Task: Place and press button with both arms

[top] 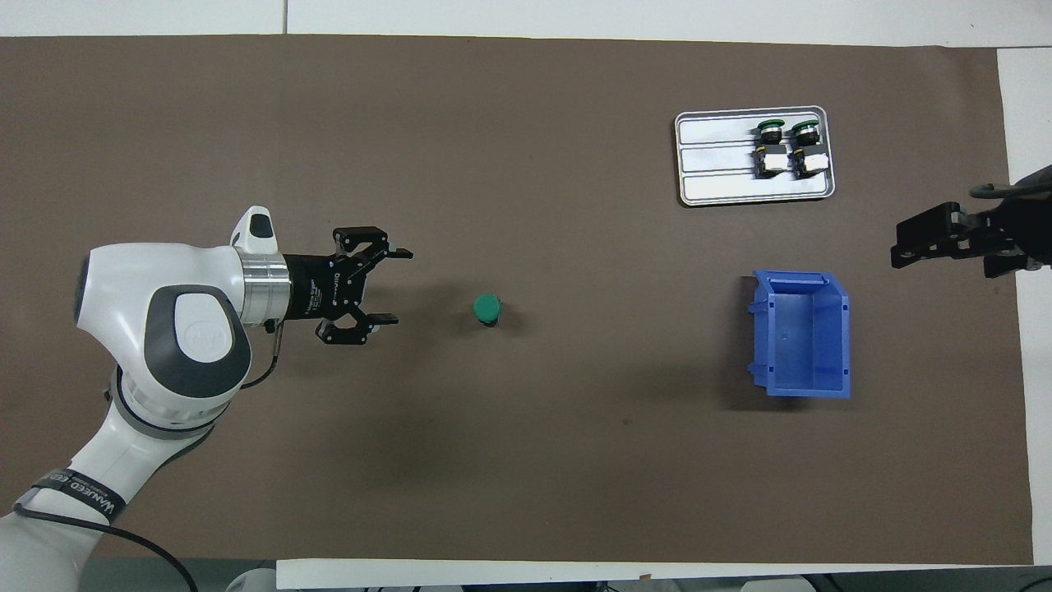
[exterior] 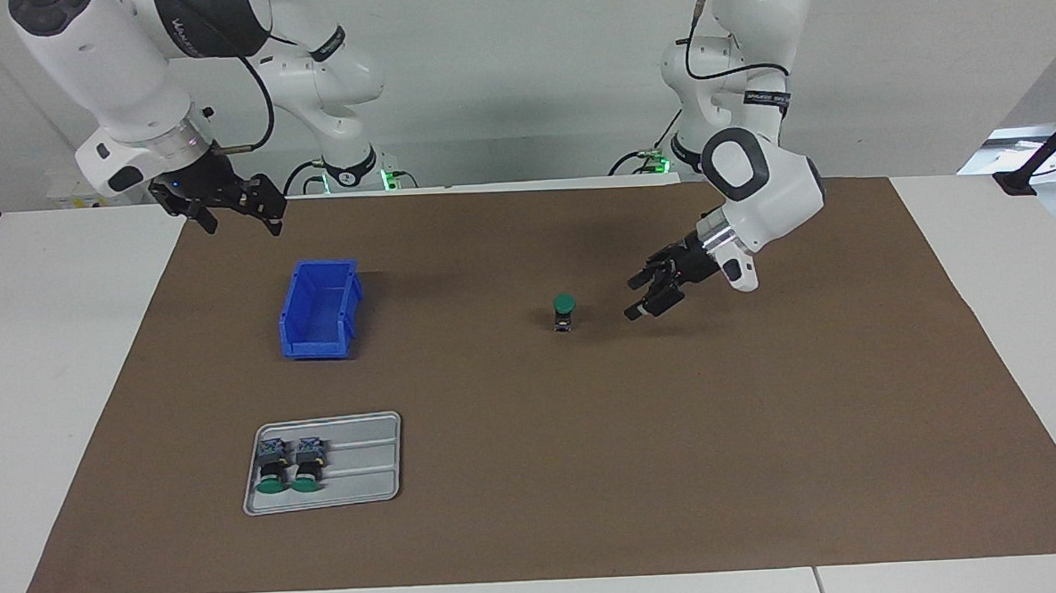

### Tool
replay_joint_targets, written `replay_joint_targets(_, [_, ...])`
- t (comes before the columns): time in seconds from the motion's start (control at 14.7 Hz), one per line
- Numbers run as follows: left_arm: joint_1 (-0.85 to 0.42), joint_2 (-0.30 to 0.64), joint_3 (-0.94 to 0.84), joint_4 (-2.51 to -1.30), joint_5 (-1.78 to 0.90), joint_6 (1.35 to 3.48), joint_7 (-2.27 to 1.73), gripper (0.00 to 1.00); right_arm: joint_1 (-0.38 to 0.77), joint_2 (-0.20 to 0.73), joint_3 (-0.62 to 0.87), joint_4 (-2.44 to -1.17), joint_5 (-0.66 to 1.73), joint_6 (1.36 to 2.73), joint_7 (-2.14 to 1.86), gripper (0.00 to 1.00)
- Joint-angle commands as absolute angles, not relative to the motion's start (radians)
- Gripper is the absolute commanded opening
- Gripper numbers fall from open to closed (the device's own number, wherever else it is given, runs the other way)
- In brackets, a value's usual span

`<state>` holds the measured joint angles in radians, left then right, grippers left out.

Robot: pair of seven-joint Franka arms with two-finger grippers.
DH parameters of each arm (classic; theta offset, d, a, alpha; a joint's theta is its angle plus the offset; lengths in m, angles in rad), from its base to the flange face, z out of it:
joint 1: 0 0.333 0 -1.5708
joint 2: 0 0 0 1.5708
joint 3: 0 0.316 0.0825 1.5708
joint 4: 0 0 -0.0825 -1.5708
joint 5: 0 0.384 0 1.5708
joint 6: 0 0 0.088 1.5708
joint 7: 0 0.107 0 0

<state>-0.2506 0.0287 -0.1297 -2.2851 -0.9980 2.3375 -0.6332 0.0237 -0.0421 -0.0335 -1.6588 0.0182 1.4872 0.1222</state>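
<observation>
A green-capped button [exterior: 564,312] [top: 487,309] stands upright on the brown mat near the table's middle, cap up. My left gripper [exterior: 633,296] [top: 397,285] hangs open just above the mat beside it, toward the left arm's end, fingers pointing at the button with a gap between them and nothing held. My right gripper [exterior: 241,214] [top: 904,244] is raised open and empty over the mat's edge at the right arm's end, near the blue bin. Two more buttons [exterior: 288,466] [top: 787,146] lie on their sides in a grey tray.
A blue bin [exterior: 320,309] [top: 801,334] stands empty toward the right arm's end. The grey tray [exterior: 361,460] [top: 715,160] lies farther from the robots than the bin. The brown mat [exterior: 678,468] covers most of the white table.
</observation>
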Motion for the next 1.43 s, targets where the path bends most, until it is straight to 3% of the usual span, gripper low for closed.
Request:
replay_joint_targets(0.0, [-0.227, 0.015, -0.13, -2.261, -0.827, 2.33, -0.644, 1.0, 0.02, -0.064, -0.032, -1.683, 0.023, 1.485, 0.101, 0.98])
replay_joint_targets(0.27, [-0.193, 0.018, -0.13, -2.209, -0.678, 2.277, -0.643, 1.0, 0.02, -0.064, -0.032, -1.683, 0.023, 1.485, 0.101, 0.98])
replay_joint_targets(0.48, [-0.186, 0.055, -0.132, -2.08, -0.433, 2.102, -0.644, 1.0, 0.02, -0.064, -0.032, -1.683, 0.023, 1.485, 0.101, 0.98])
replay_joint_targets(0.75, [-0.209, 0.093, -0.133, -1.953, -0.318, 1.991, -0.646, 1.0, 0.02, -0.064, -0.032, -1.683, 0.023, 1.485, 0.101, 0.98])
replay_joint_targets(1.29, [-0.334, 0.129, -0.137, -1.879, -0.123, 1.991, -0.646, 0.97, 0.02, -0.064, -0.032, -1.683, 0.023, 1.485, 0.101, 0.98])
replay_joint_targets(1.36, [-0.345, 0.127, -0.135, -1.878, -0.123, 1.984, -0.65, 0.9, 0.02, -0.064, -0.032, -1.683, 0.023, 1.485, 0.101, 0.98])
